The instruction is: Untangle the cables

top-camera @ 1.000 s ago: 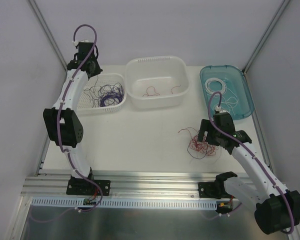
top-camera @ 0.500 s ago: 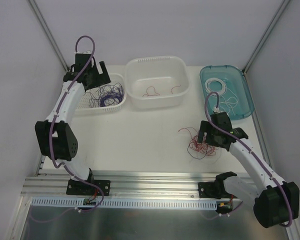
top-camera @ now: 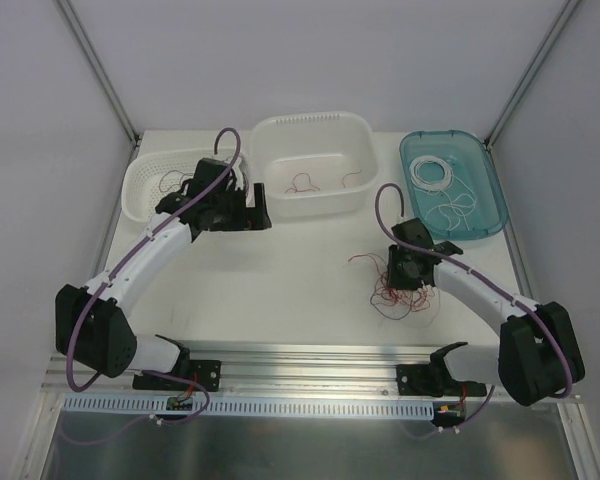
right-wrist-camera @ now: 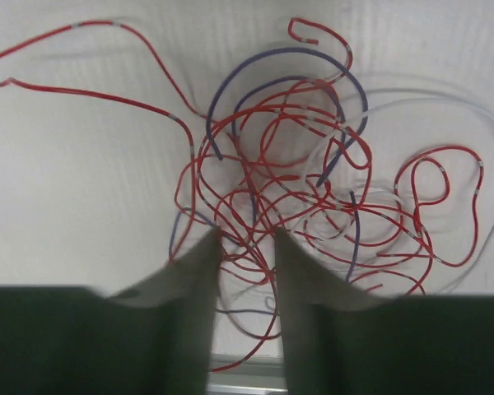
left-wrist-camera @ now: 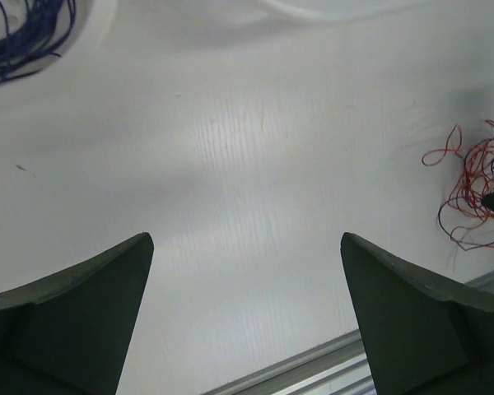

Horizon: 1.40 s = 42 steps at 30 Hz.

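The tangle of cables (top-camera: 398, 296), mostly red with a few purple and white strands, lies on the table right of centre; it also shows in the right wrist view (right-wrist-camera: 313, 189) and at the right edge of the left wrist view (left-wrist-camera: 473, 197). My right gripper (top-camera: 410, 282) (right-wrist-camera: 247, 234) is down on the tangle. Its fingers are drawn close together, with red strands running through the narrow gap. My left gripper (top-camera: 252, 215) (left-wrist-camera: 247, 239) hangs wide open above bare table in front of the white tub, nothing between its fingers.
A white basket (top-camera: 140, 185) at the back left holds purple cables (left-wrist-camera: 16, 41). The white tub (top-camera: 310, 125) at the back centre has a few red cables (top-camera: 305, 183). A teal tray (top-camera: 485, 160) at the back right holds white cables (top-camera: 435, 175). An aluminium rail (top-camera: 300, 360) runs along the near edge.
My left arm has swung from over the basket towards the table's middle, its jaws now wide open. My right gripper has dropped onto the tangle and its jaws have narrowed round red strands.
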Motion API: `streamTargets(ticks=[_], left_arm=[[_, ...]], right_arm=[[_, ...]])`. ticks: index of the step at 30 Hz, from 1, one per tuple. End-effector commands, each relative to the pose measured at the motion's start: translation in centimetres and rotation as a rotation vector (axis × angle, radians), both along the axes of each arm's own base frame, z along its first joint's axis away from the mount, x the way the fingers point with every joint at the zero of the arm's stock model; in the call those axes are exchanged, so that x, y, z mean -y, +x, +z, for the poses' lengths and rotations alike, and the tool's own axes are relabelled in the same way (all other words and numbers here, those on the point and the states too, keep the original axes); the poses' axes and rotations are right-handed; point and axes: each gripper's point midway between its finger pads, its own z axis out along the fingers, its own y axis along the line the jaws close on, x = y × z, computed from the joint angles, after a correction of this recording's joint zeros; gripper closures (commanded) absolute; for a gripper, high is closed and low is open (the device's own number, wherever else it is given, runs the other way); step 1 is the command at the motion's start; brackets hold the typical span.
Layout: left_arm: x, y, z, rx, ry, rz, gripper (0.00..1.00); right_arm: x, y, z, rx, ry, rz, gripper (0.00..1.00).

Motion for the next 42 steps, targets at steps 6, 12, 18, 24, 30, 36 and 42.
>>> streamTargets(ticks=[6,12,18,24,30,36,42], left_arm=[[5.7,-5.3,-1.1,-0.041,-0.113,-0.146,0.01],[8.8,-6.6,-1.9,-0.067,-0.217,-0.172,0.03],[10.8,-6.2,-3.3,-0.084,-0.264,-0.156,0.06],[11.9,-4.9,-5.5,-0.122,-0.244,-0.137,0.13],[13.3,-4.4,-9.0,-0.207,-0.197,-0.088,0.24],[13.9,-3.8,-11.8,-0.219,-0.099,-0.072,0.30],[14.1,-3.5,-13.5,-0.222,-0.020,-0.073,0.34]], right_arm=[[-7.5,4.3,5.8,0.114,0.267,0.071,0.99],[-10.7,5.6,11.5,0.195,0.473,0.053,0.99],[-12.1,6.4,14.0,0.240,0.598,-0.001,0.99],[-12.5,6.3,13.9,0.238,0.607,0.012,0.99],[-11.9,5.9,11.8,0.209,0.573,-0.016,0.99],[-10.6,5.7,9.1,0.197,0.487,-0.051,0.99],[-7.9,4.3,3.4,0.110,0.332,-0.131,0.99]])
